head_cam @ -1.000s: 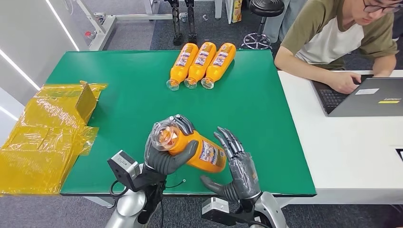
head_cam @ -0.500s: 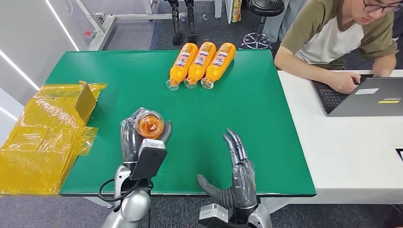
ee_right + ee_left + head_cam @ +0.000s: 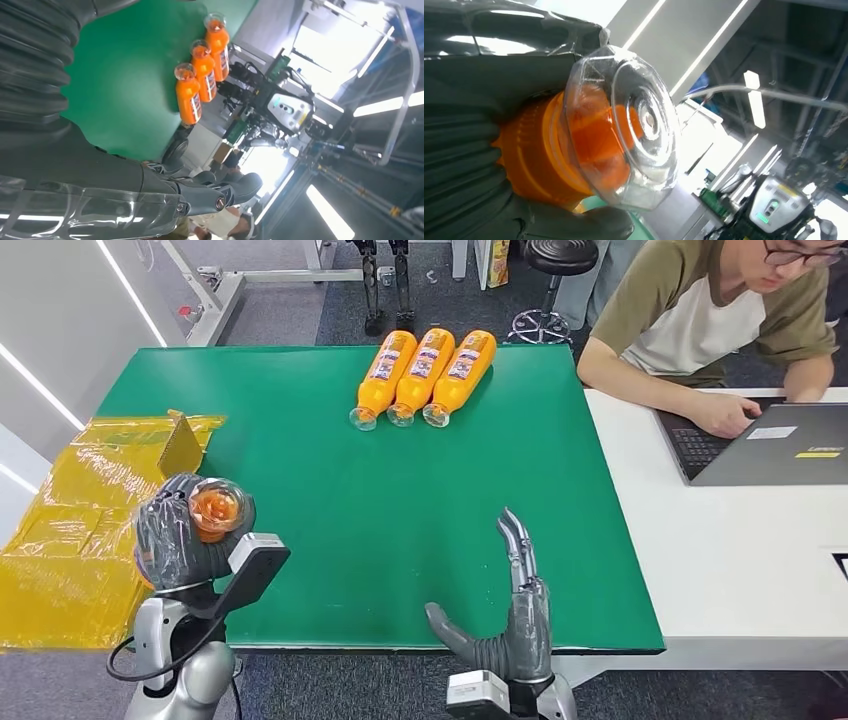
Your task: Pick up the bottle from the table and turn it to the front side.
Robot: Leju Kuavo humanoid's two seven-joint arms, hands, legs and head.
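A: The table (image 3: 300, 410) is plain green; the three bottles (image 3: 425, 375) on it are orange, with white labels printed in blue and red, and clear caps.

B: The bottle (image 3: 215, 508) in the dark grey left hand (image 3: 178, 538)?

A: Orange under a clear cap. The right hand (image 3: 515, 625) is dark grey too.

B: And on the side?

A: Cardboard covered with translucent yellow tape (image 3: 85, 530). The desk (image 3: 740, 540) is white, the laptop (image 3: 765, 445) grey, the person's shirt (image 3: 690, 305) olive and white.

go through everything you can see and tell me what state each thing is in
Held bottle: gripped, lifted, clear cap toward the camera.
Left robot hand: wrapped around that bottle.
Right robot hand: holding nothing, fingers extended.
Three bottles: lying side by side on the green mat.
Laptop: open, in use.
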